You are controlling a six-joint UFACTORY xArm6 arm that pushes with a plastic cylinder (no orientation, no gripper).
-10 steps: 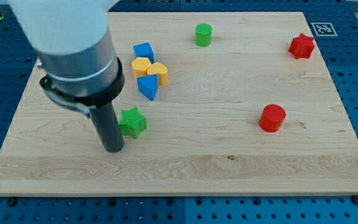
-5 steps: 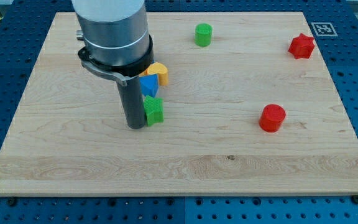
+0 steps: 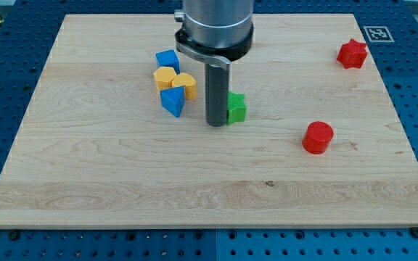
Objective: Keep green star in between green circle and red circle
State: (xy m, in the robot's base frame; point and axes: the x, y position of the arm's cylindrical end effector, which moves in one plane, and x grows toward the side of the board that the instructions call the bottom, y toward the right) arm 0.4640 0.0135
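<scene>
- The arm carries no hand, so nothing is spread, pressed together or pinching; it ends in a dark rod whose tip (image 3: 215, 123) rests on the wooden counter (image 3: 107, 181).
- The tip stands against the left side of the green star (image 3: 236, 107), touching it or just beside it.
- The green star lies near the counter's middle, up and to the view's left of the red circle (image 3: 318, 137), well apart from it.
- The green circle cannot be seen; the arm's grey body covers that part of the counter's top.
- A red star (image 3: 353, 54) sits near the view's top right corner.
- To the tip's left sits a cluster of 4 blocks: a blue cube (image 3: 167, 60), 2 yellow blocks (image 3: 174, 80) and a blue block (image 3: 171, 101) below them.
</scene>
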